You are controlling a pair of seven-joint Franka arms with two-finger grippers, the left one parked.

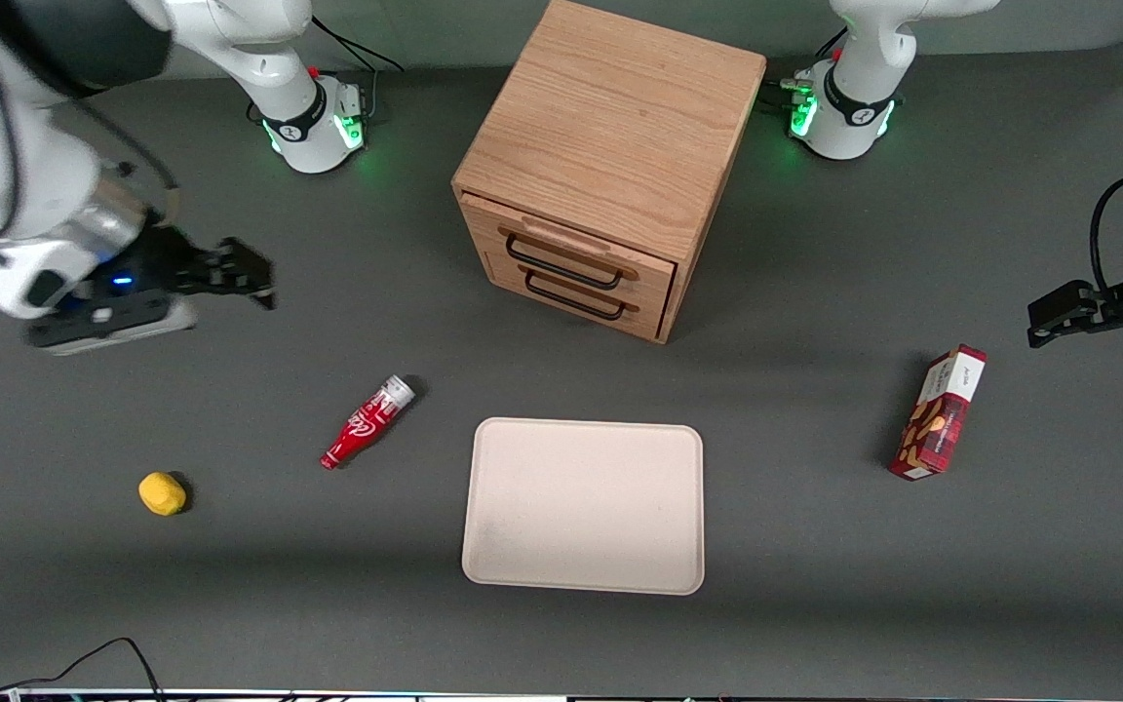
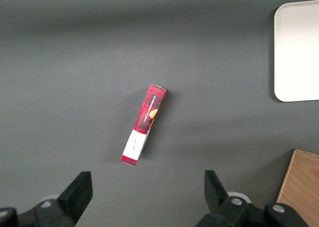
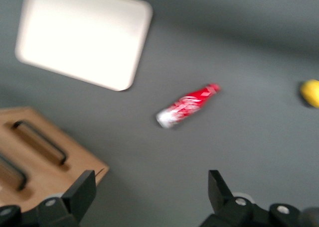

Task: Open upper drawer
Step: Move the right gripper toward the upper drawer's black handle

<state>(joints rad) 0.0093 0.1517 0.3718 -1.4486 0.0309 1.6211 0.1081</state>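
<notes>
The wooden cabinet [image 1: 610,127] stands in the middle of the table, well away from the front camera. Its upper drawer [image 1: 571,249] is closed, with its black wire handle [image 1: 561,263] above the matching lower drawer [image 1: 581,300]. My right gripper [image 1: 254,278] is open and empty. It hovers above the table toward the working arm's end, well apart from the cabinet. In the right wrist view the gripper [image 3: 151,186] has its jaws wide apart over bare table, and the cabinet front [image 3: 55,157] shows beside one finger [image 3: 83,188], with both black handles.
A red bottle [image 1: 367,422] lies on the table nearer the front camera than my gripper. A yellow fruit [image 1: 162,492] lies nearer still. A white tray [image 1: 522,565] lies in front of the cabinet. A red box [image 1: 939,412] lies toward the parked arm's end.
</notes>
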